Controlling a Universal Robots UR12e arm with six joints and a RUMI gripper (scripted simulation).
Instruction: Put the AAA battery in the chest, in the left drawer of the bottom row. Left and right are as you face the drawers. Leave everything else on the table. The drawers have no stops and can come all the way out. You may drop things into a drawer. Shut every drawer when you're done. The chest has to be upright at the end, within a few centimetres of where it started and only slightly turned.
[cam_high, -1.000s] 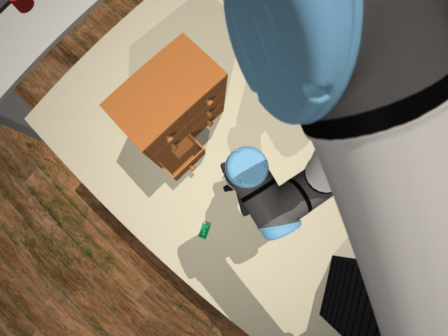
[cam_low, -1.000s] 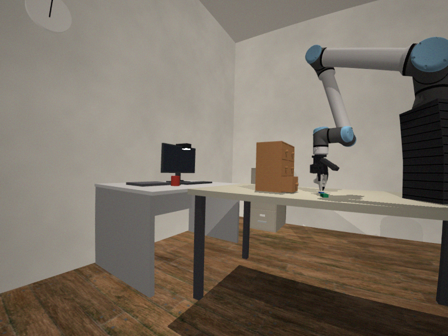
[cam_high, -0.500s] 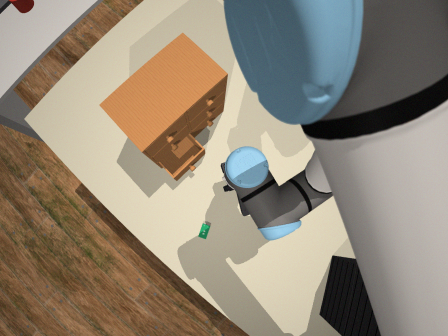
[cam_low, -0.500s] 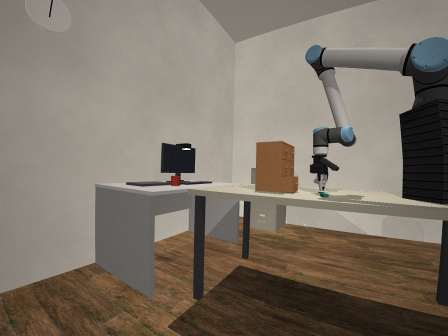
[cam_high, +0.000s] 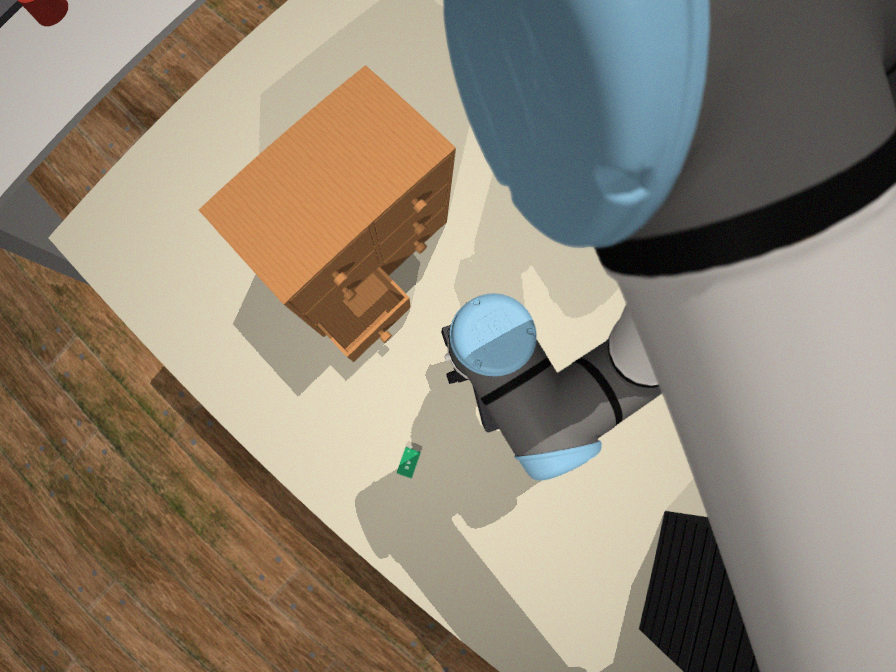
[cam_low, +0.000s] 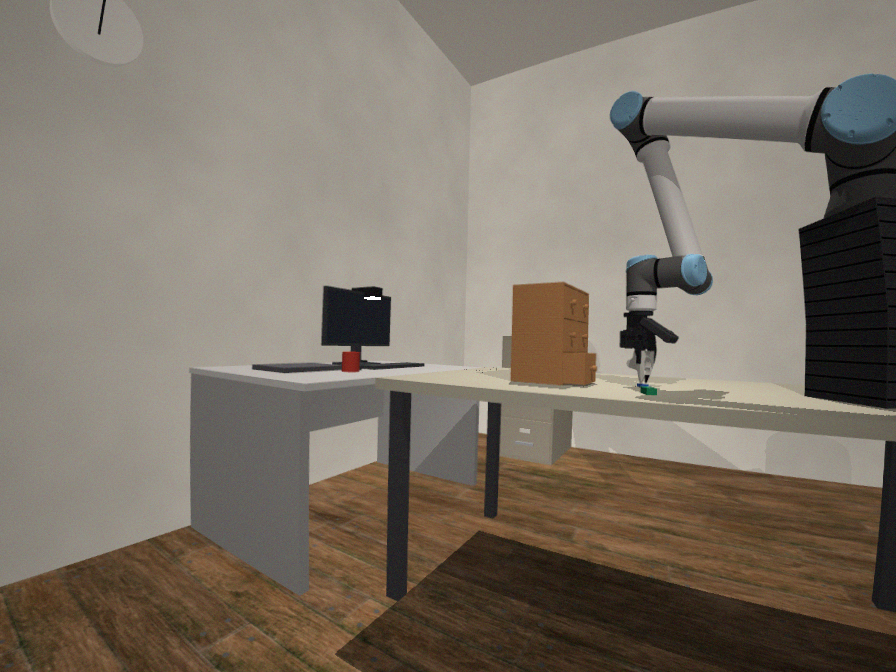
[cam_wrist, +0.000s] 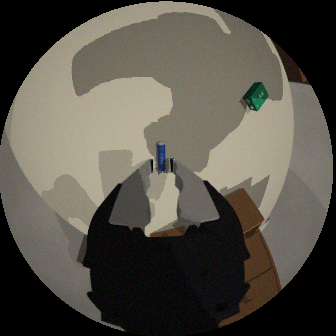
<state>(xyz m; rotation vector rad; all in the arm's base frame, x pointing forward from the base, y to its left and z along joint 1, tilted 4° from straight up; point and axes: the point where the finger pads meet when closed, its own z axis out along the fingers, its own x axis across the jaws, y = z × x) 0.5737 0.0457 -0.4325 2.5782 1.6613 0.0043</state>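
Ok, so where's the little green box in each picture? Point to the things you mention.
Green box (cam_high: 408, 462) (cam_low: 648, 390) (cam_wrist: 256, 96):
Top: below the middle, left of the arm's wrist.
Exterior: right of the middle, on the table, just under the pincer (cam_low: 642, 383) (cam_wrist: 161, 159).
Wrist: upper right, past the blue battery (cam_wrist: 161, 156).
Shared landmark: the brown chest (cam_high: 327, 180) (cam_low: 537, 332) (cam_wrist: 261, 260).

Seen from above, the open drawer (cam_high: 379, 331) (cam_low: 591, 367) (cam_wrist: 244, 211) juts out at the gripper's (cam_high: 455, 376) (cam_low: 642, 383) (cam_wrist: 162, 165) 10 o'clock, the chest (cam_high: 329, 180) (cam_low: 537, 332) (cam_wrist: 262, 262) rising behind. The green box (cam_high: 408, 462) (cam_low: 649, 390) (cam_wrist: 256, 96) blocks 7 o'clock; a passage lies between them, toward 8 to 9. Narrow gaps flank the battery (cam_wrist: 161, 156).
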